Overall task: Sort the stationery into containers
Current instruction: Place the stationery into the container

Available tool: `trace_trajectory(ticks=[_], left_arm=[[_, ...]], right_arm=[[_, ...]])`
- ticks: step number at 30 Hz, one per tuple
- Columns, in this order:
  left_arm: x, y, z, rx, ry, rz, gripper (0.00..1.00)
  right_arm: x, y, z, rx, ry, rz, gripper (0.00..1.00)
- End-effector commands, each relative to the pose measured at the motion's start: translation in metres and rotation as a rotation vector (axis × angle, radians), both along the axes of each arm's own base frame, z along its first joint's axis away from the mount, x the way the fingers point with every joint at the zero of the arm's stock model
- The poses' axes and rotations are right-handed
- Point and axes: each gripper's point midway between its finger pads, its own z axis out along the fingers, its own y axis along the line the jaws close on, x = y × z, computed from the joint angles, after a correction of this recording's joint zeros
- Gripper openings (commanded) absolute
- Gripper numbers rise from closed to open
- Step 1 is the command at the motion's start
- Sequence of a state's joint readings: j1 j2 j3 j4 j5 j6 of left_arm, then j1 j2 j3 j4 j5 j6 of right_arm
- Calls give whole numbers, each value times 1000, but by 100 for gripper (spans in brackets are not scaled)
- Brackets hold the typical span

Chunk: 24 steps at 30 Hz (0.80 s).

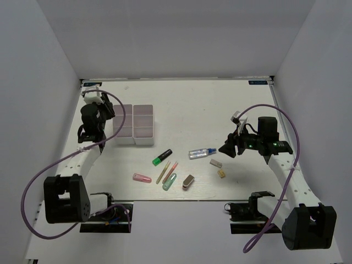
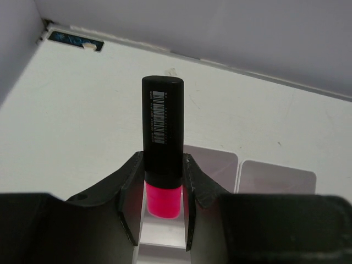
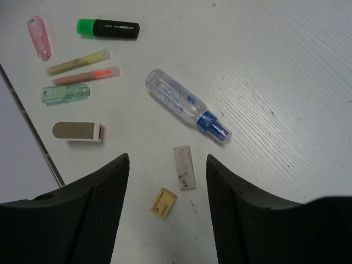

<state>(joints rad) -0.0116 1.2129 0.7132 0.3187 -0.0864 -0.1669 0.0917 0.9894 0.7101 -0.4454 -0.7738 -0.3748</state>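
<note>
The left gripper [image 2: 163, 164] is clamped on a black-capped pink highlighter [image 2: 162, 118], poised over the white organizer box [image 1: 144, 141]. I see nothing in its compartments yet. The right gripper [image 3: 168, 160] hangs partly open and empty above the grey block [image 3: 184, 166] and tan block [image 3: 164, 203]. 9 items lie loose on the table [image 1: 247, 104], so sorting looks barely begun.

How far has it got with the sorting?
Barely begun. No item shows in the box yet. The left hand grips a pink highlighter over it. The right hand is open and empty. Nine items lie on the table, among them the green highlighter and bottle.
</note>
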Motion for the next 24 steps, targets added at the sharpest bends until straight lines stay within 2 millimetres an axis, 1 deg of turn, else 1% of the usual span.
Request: trace_trajectory(ticks=[1, 2, 5, 6, 9, 10, 13, 14, 16, 17, 18, 19, 20, 21, 22, 23, 24], left_arm=[[11, -14, 20, -220, -70, -119, 0], [12, -13, 21, -237, -77, -135, 0], [18, -25, 25, -296, -89, -216, 0], [19, -24, 29, -300, -111, -221, 0], [23, -25, 32, -297, -124, -238, 0], [24, -28, 36, -294, -134, -251, 0], [24, -33, 31, -269, -135, -271, 0], [24, -34, 33, -255, -149, -274, 0], [22, -36, 26, -202, -167, -274, 0], [18, -37, 16, -179, -172, -276, 0], [18, -38, 21, -150, -215, -281, 0], [18, -35, 28, -122, -262, -263, 0], [15, -37, 18, -120, -253, -259, 0], [16, -31, 20, -110, -269, -231, 0], [16, -32, 21, -95, -275, -228, 0], [16, -37, 19, -86, -273, -240, 0], [18, -38, 23, -48, -298, -239, 0]], right_arm=[[0, 1, 7, 8, -36, 12, 61], [0, 1, 8, 7, -40, 10, 61], [1, 0, 8, 4, -40, 13, 61], [0, 1, 7, 6, -40, 19, 61], [0, 1, 7, 7, -38, 20, 61], [0, 2, 8, 7, -42, 22, 61], [-1, 2, 6, 3, -40, 27, 61], [-1, 2, 6, 5, -36, 26, 61], [0, 1, 5, 3, -35, 24, 61], [-1, 2, 5, 5, -30, 26, 61], [0, 2, 5, 5, -34, 26, 61], [0, 2, 5, 4, -31, 27, 61], [-1, 3, 4, 5, -29, 31, 61], [0, 3, 5, 5, -32, 33, 61], [0, 2, 3, 3, -24, 31, 61], [-1, 3, 2, 6, -22, 35, 61], [0, 2, 3, 2, -25, 33, 61]])
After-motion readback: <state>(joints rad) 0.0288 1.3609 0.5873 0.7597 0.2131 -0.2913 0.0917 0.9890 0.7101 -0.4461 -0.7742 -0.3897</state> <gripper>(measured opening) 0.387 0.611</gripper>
